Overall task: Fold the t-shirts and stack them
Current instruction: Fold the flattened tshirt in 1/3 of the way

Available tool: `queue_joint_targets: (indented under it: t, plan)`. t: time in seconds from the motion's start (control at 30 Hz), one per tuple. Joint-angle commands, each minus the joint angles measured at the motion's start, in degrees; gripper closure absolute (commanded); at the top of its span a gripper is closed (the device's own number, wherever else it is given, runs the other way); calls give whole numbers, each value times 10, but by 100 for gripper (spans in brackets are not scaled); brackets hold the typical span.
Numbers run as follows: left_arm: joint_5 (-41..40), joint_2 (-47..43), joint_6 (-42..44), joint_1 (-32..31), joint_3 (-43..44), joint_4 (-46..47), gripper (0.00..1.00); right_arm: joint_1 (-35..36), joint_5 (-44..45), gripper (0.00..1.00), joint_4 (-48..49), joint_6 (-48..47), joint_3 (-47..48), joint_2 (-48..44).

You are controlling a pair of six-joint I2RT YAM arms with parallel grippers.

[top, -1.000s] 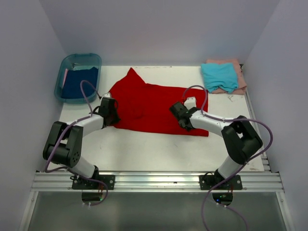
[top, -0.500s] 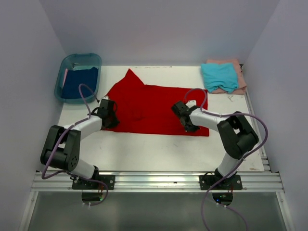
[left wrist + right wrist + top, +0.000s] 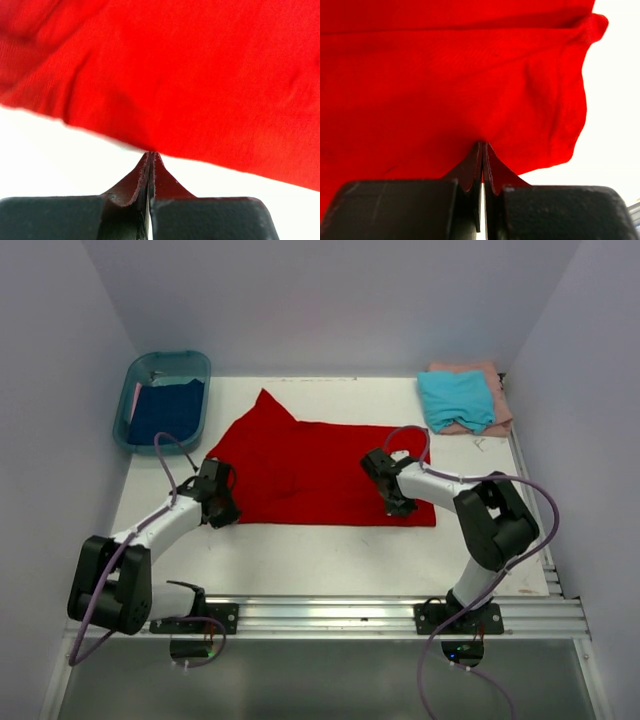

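Note:
The bright red t-shirt (image 3: pixel 310 465) lies spread across the middle of the table. My left gripper (image 3: pixel 224 510) is shut on its near left hem (image 3: pixel 165 100); the fingertips (image 3: pixel 142 167) meet at the cloth's edge. My right gripper (image 3: pixel 396 504) is shut on the near right part of the red t-shirt (image 3: pixel 445 85), close to its corner. The folded teal t-shirt (image 3: pixel 457 398) lies on the pale pink t-shirt (image 3: pixel 484 424) at the back right. The dark blue t-shirt (image 3: pixel 163 412) lies in the tub.
A teal plastic tub (image 3: pixel 170 358) stands at the back left corner. Walls close in the table on the left, back and right. The aluminium rail (image 3: pixel 320 615) with both arm bases runs along the near edge.
Both grippers have moved toward the near edge, the left one also leftward, dragging the red t-shirt with them; its near hem now lies straighter and closer to the front.

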Motion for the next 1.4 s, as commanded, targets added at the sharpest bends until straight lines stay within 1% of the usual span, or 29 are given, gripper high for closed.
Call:
queue_joint_targets:
  t: [0.0,0.2,0.27,0.37,0.43,0.47,0.57,0.67,0.7,0.73,0.77,0.8,0.87,0.9,1.0,1.1,1.13,1.23,1.27,1.37]
  plan:
    - [18,-47,-21,1,-14,-71,100,1,-141,100,-60,12,-52,26]
    - [57,-108,-47,0,-38,-124,100,5,-202,100,-62,24,-90,26]
    - [82,-122,-50,0,-29,-142,100,10,-195,100,-65,27,-90,22]
    - [66,-158,-40,-1,0,-154,100,11,-197,100,-77,25,-82,20]
    - [74,-173,-15,-1,19,-137,100,11,-207,100,-83,26,-80,13]
    - [82,-175,-4,-1,23,-112,100,13,-213,100,-85,26,-80,3]
    - [80,-166,14,-1,34,-64,100,13,-218,100,-81,28,-86,-4]
    - [63,-115,29,-1,45,5,100,14,-207,100,-83,24,-83,7]
    - [64,-80,32,-1,46,42,100,14,-207,100,-81,24,-82,9]
    - [62,-59,32,0,51,56,100,14,-213,100,-78,24,-83,9]
    - [69,-42,39,-1,49,80,100,14,-215,100,-74,28,-85,6]
    - [80,-3,45,-1,46,124,100,13,-214,100,-66,31,-90,3]
    - [103,36,52,-1,51,150,100,15,-212,100,-65,34,-91,2]
    - [115,73,56,-1,50,183,100,15,-212,100,-65,33,-92,1]
    - [114,136,56,-1,51,202,100,15,-210,100,-69,36,-93,-5]
    - [73,159,45,-1,48,178,100,18,-175,100,-80,52,-90,-33]
    - [42,159,40,-1,44,167,100,20,-165,100,-81,60,-88,-57]
    - [3,137,18,-1,30,114,100,19,-121,100,-98,74,-65,-92]
    - [5,128,12,-1,23,101,100,19,-113,100,-102,74,-56,-107]
    - [33,70,5,-1,-6,42,100,20,-86,100,-106,67,-19,-102]
